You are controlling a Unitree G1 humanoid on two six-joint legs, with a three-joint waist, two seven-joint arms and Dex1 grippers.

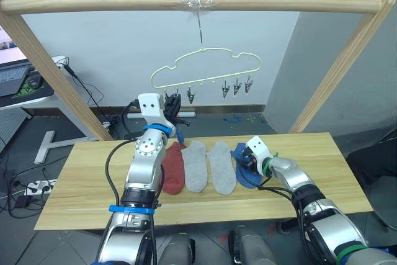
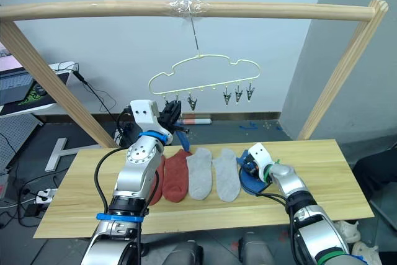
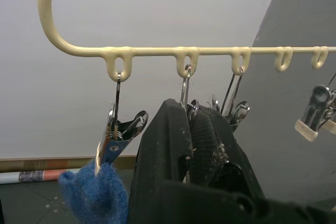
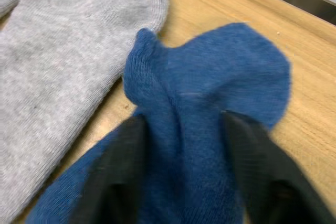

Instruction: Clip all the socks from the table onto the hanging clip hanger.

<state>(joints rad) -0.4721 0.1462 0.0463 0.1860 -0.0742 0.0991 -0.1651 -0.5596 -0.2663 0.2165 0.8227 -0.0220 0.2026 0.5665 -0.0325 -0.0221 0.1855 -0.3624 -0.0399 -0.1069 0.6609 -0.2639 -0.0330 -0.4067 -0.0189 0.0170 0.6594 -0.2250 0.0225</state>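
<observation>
The pale-yellow clip hanger (image 1: pixel 205 69) hangs from the wooden bar by its hook. My left gripper (image 1: pixel 173 102) is raised to its leftmost clips, with its fingers (image 3: pixel 170 140) closed around the second clip (image 3: pixel 186 85). A blue sock (image 3: pixel 94 195) hangs from the first clip beside it. On the table (image 1: pixel 310 166) lie a rust-red sock (image 1: pixel 175 169), a second rust-red one (image 2: pixel 155 184) partly behind my left arm, two grey socks (image 1: pixel 196 166) (image 1: pixel 221 167) and another blue sock (image 1: pixel 244 175). My right gripper (image 4: pixel 184 129) is low over the table, closing on that sock's bunched fabric.
The thick wooden bar (image 1: pixel 124 3) spans the top on two slanted posts (image 1: pixel 56 79) that come down behind the table's far corners. Three clips (image 1: pixel 237 87) hang free at the hanger's right. A desk with a laptop (image 1: pixel 12 79) and floor cables lie far left.
</observation>
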